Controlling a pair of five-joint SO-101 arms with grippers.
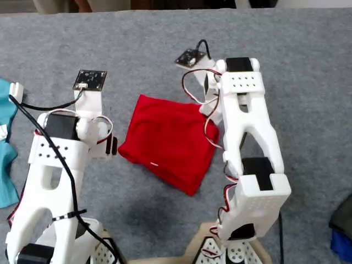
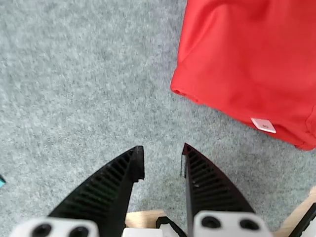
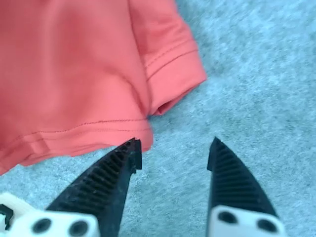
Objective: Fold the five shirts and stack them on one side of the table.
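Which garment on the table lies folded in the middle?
The red shirt: folded, in the middle of the table. The teal garment lies at the high view's left edge, the dark and blue cloth at its right edge.

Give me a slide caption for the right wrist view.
Open right gripper over the grey table, at the hemmed edge of the red shirt.

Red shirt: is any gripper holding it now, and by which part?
Nothing is held. The left gripper and the right gripper both have jaws open and empty, beside the red shirt.
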